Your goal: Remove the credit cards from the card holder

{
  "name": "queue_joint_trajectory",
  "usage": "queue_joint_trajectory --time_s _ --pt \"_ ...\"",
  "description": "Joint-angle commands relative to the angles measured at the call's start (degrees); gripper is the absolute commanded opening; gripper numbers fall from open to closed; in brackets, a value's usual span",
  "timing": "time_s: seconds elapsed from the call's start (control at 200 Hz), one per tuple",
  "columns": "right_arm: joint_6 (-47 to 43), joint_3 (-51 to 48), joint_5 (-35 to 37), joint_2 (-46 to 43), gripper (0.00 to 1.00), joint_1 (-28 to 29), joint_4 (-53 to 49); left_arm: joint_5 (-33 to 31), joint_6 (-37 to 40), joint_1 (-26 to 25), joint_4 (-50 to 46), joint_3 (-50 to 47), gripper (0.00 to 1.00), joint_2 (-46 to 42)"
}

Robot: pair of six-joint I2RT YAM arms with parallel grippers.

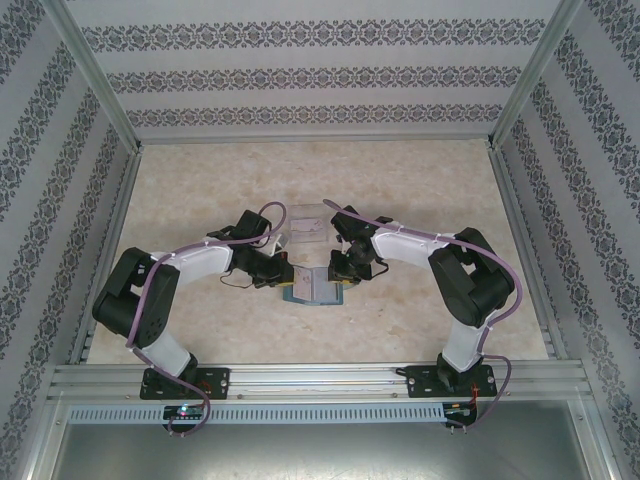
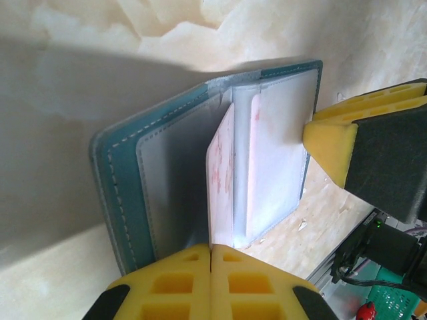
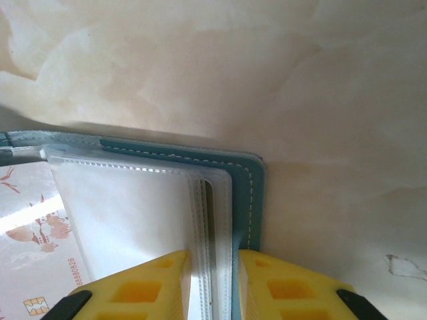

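Now: one card pinched, holder held open

Seen from above, lying open on the pale marbled table (image 1: 200, 190), between the two arms: the card holder (image 1: 315, 287), teal outside, grey-blue inside, with clear sleeves (image 3: 133, 220). Just behind it, a clear plastic box (image 1: 305, 225).

Pinching with the left gripper (image 2: 211, 257), yellow fingers (image 2: 173, 287) pressed fully together, the near edge of a credit card (image 2: 222, 173), white with pink-red print. Standing on its edge, far end between the sleeves of the holder.

Holding down with the right gripper (image 3: 213, 267) the other half of the card holder: fingers only narrowly apart, one on top of the sleeves and one on the stitched teal cover, touching both. Beside the sleeves, in the right wrist view, the credit card's face with a gold chip and a printed number. Cannot tell about more cards inside the frosted sleeves.
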Motion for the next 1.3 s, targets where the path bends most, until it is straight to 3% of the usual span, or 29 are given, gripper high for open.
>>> queue_joint_trajectory --time_s 0.0,0.22,0.51,1.009,1.294 --pt "-0.35 -0.58 1.35 2.85 0.25 1.05 -1.97 -1.29 1.71 0.88 -3.26 1.33 0.04 -1.06" --pt "-0.34 -0.67 1.23 3.06 0.25 1.08 -1.89 0.99 0.48 0.83 -0.69 1.21 0.06 -0.28" --pt "-0.26 -0.78 1.06 3.20 0.26 1.03 -1.80 3.84 -1.93 0.81 3.20 0.98 0.16 0.24" --pt "-0.34 -0.94 0.97 3.33 0.26 1.10 -1.71 3.85 -2.25 0.15 3.30 2.50 0.17 3.40" --pt "-0.33 -0.95 0.88 3.11 0.25 1.09 -1.80 3.40 -1.44 -0.06 1.62 3.53 0.12 3.83"
